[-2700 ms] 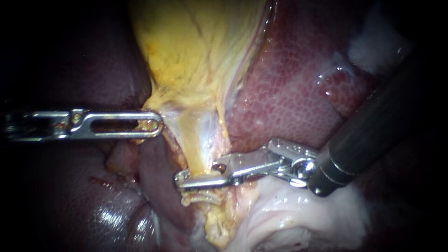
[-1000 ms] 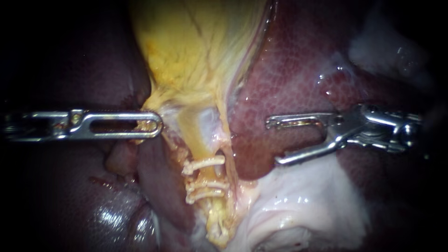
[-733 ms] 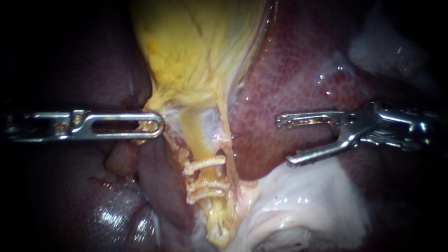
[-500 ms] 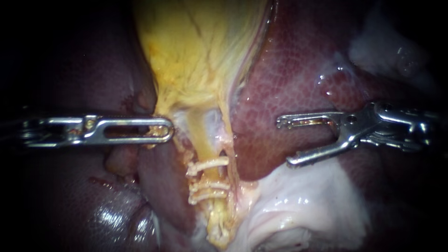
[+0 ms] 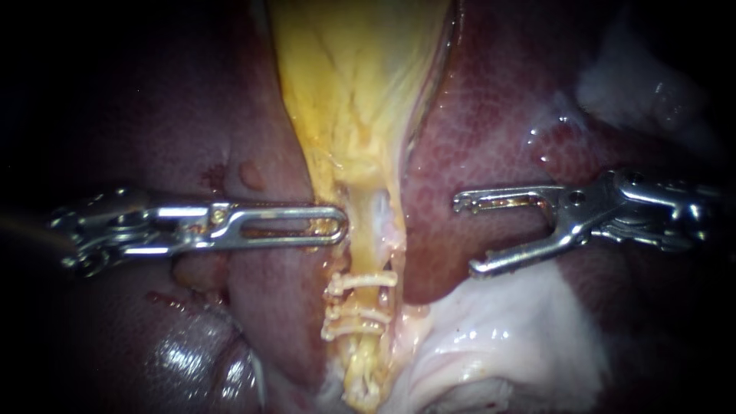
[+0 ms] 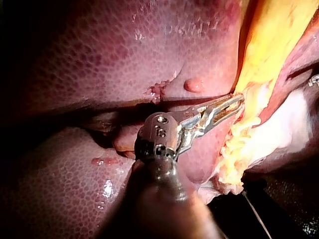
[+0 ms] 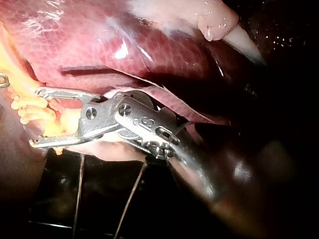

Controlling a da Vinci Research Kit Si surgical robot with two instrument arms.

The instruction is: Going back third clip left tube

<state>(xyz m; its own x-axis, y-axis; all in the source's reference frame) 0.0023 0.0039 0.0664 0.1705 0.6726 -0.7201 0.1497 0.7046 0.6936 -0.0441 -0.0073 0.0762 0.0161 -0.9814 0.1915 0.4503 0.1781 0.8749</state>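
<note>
The dark red liver [image 5: 491,130] fills the field, and the yellow gallbladder [image 5: 353,77] narrows down its middle. The left instrument [image 5: 335,226] has its jaws closed on the gallbladder's lower edge. The right instrument [image 5: 465,235] hovers well apart over the liver, jaws wide and empty. Just below the left jaws runs the tube [image 5: 366,257], crossed by pale clips [image 5: 360,280], one above a closer pair. The retreat looks well along. It is best finished by drawing the right instrument straight back along its shaft, clear of the liver's edge and the clips, while the left holds steady. The endoscope and the right wrist camera show the clips. The left wrist camera shows yellow tissue pinched in the left jaws, and the right wrist camera shows the tube beyond the open right ones.
</note>
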